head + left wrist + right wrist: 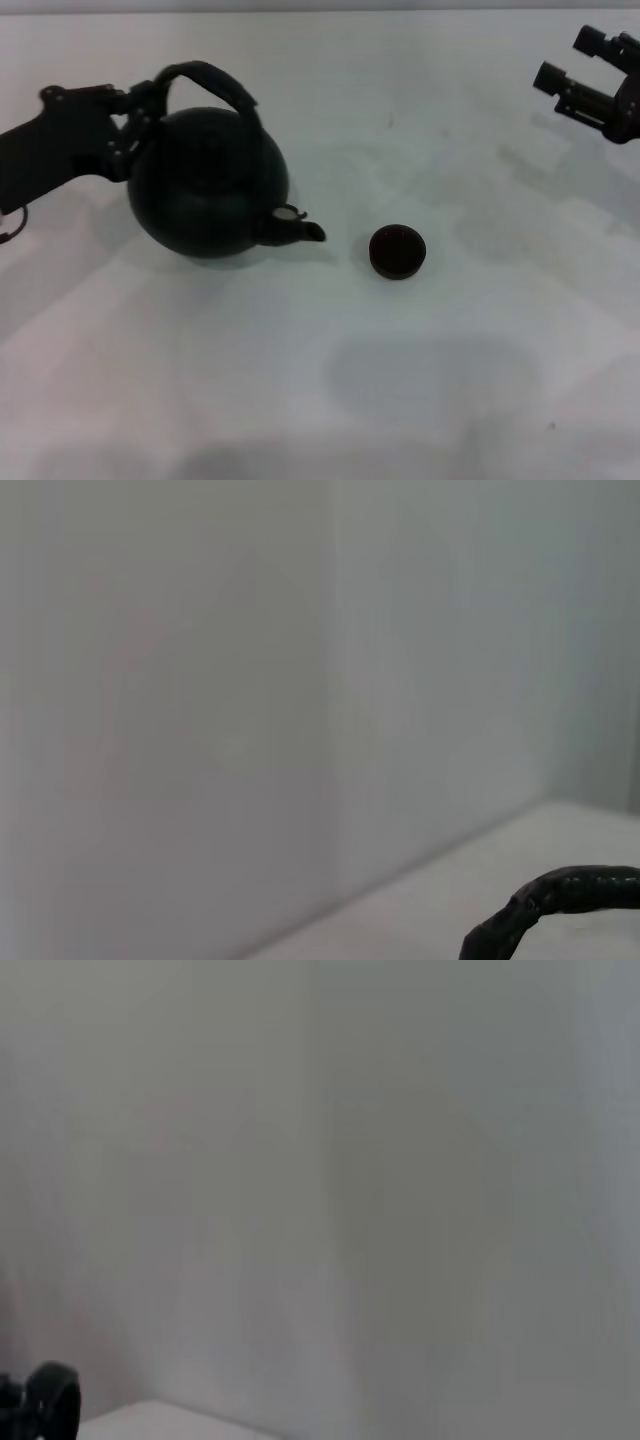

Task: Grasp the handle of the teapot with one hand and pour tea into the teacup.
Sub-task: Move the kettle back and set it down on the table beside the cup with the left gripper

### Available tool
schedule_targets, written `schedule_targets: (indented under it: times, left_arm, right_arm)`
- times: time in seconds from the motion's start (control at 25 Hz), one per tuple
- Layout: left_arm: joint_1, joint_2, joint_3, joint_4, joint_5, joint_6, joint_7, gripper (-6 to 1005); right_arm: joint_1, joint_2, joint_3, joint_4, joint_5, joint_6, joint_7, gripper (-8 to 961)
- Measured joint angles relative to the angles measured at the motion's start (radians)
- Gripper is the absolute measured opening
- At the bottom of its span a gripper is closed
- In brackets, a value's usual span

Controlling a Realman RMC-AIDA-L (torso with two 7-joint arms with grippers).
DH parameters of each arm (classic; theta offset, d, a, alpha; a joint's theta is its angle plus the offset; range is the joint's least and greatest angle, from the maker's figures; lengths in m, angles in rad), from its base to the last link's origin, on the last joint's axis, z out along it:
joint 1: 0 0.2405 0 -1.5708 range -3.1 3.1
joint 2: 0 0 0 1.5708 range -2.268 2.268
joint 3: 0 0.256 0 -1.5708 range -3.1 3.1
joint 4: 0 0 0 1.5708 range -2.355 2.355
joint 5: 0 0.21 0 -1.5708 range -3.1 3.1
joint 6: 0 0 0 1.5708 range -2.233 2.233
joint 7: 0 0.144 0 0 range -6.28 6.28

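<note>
White and bare-looking, the table (300,400) runs back to a pale wall, which fills most of both wrist views. On my head view the round black teapot (205,185) sits toward the left side of the table, its short spout (300,230) pointing right at the small dark teacup (397,251). The cup stands upright just beyond the spout tip, near it but not touching. My left hand (135,125) reaches in from the left edge and sits at the left foot of the arched handle (215,85), where the bail meets the pot body; it seems to be pinching the handle there, though I cannot see the fingers cleanly against the black pot. The left wrist view catches a curved stretch of that wrapped handle (560,900) against the table top. My right hand (590,72) hangs at the far right, well apart from the cup and the pot, fingers spread.
</note>
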Motion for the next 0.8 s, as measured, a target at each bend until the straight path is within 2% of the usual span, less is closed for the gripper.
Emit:
schedule_targets:
  times: [0.04,0.24,0.8]
  left_arm:
    - [-0.003,0.000,-0.022,-0.051,-0.037,0.020,0.055,114]
    - [-0.004,-0.001,-0.069,-0.148,-0.093,0.065,0.162,114]
    - [0.003,0.000,-0.134,-0.304,-0.141,0.112,0.273,113]
  right_arm:
    - [0.000,0.000,-0.002,0.000,-0.005,0.000,-0.002,840]
    - [0.002,0.002,-0.003,0.002,-0.010,-0.001,-0.011,840]
    - [-0.003,0.001,-0.004,0.032,-0.019,-0.002,-0.065,841]
